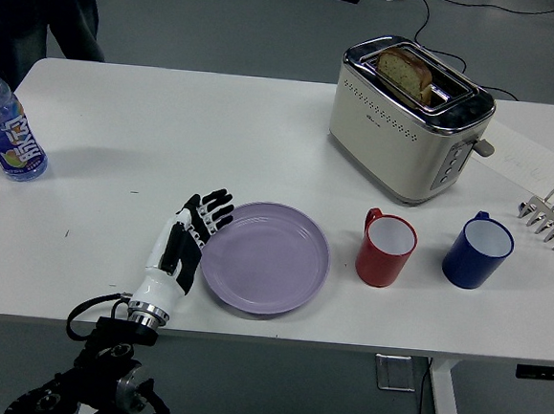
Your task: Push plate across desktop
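Note:
A lilac plate [265, 257] lies flat on the white table [216, 126] near its front edge. My left hand [190, 234] rests against the plate's left rim, fingers straight and spread, holding nothing. Its black fingertips [216, 206] touch the rim at the upper left. A small gap separates the plate's right rim from a red mug [386, 248]. The right arm does not show.
A blue mug [477, 251] stands right of the red one. A cream toaster [409, 117] with a bread slice sits at the back right, a metal rack [553, 215] at the right edge, a water bottle [7, 129] at the left edge. A person [38, 6] stands at the far left.

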Available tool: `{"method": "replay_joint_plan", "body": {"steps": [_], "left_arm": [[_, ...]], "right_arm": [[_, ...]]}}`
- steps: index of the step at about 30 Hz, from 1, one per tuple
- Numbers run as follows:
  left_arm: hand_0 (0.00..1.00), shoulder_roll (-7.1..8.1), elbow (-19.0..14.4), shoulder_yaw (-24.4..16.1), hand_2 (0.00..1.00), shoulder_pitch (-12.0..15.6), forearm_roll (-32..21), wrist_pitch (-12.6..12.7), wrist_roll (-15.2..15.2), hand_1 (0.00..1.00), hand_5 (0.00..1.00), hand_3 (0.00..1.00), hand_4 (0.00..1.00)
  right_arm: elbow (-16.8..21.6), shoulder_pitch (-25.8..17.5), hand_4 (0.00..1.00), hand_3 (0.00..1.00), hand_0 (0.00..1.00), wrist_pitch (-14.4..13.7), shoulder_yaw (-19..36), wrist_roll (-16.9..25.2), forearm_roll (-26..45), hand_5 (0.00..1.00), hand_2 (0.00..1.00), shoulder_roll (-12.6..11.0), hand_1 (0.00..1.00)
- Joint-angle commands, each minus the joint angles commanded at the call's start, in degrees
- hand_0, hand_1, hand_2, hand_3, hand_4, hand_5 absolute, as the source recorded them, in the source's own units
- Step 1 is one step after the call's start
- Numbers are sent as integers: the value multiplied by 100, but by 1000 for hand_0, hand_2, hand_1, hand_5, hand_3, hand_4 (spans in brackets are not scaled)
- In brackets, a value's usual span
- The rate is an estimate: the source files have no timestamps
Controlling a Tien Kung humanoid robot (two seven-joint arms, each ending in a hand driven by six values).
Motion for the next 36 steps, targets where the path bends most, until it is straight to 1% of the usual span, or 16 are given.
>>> {"method": "replay_joint_plan", "body": {"steps": [7,13,14,16,18,19,20,21,24,25,26,27,29,31,32,36], "left_arm": [[801,0,-49,-85,809,10,20,28,-9,816,998,743,461],[801,0,-151,-341,809,33,136,110,16,816,998,743,461],[794,0,-158,-396,780,39,166,130,31,786,998,731,459],[794,0,-162,-540,780,49,254,176,110,786,998,731,459],[794,0,-170,-707,780,61,425,169,270,786,998,731,459],[794,0,-207,-823,780,74,564,100,434,786,998,731,459],[722,0,-222,-878,742,79,645,73,544,742,998,708,462],[722,0,-281,-970,742,89,738,-1,681,742,998,708,462],[722,1,-425,-1131,742,104,862,-125,914,742,998,708,462],[722,102,-517,-1222,742,104,900,-198,1024,742,998,708,462],[668,177,-578,-1283,691,102,912,-250,1099,697,998,699,466],[668,299,-653,-1366,691,96,916,-321,1223,697,998,699,466],[668,461,-730,-1507,691,70,949,-429,1445,697,998,699,466],[668,588,-765,-1727,691,25,987,-570,1758,697,998,699,466],[652,622,-771,-1815,683,11,986,-607,1871,693,998,701,474],[652,771,-835,-2189,683,-33,953,-738,2191,693,998,701,474]], "right_arm": [[4,-8,380,609,595,-6,3,-3,1,523,631,0,534],[8,-20,380,609,595,-16,8,-6,-2,522,630,0,534],[8,-21,380,609,595,-17,7,-4,1,522,630,0,534],[8,-26,380,609,595,-23,7,-3,5,522,630,0,534],[7,-32,380,609,595,-25,9,-4,0,522,630,0,534],[7,-36,380,609,595,-27,5,0,11,522,630,0,534],[7,-38,380,609,595,-28,3,2,16,521,629,0,534],[4,-41,380,609,595,-31,10,6,13,521,629,0,534],[1,-48,380,609,595,-37,15,17,17,521,629,0,534],[0,-52,380,609,595,-40,14,22,23,521,629,0,534],[-1,-54,381,608,595,-40,9,28,31,521,626,0,534],[-2,-56,381,608,595,-38,0,35,43,521,626,0,534],[-1,-58,381,608,595,-41,-7,40,57,521,626,0,534],[-1,-65,381,608,595,-40,-16,48,70,521,626,0,534],[-1,-66,381,608,595,-40,-18,50,74,521,625,0,533],[-2,-65,381,608,595,-39,-41,68,112,521,625,0,533]]}}
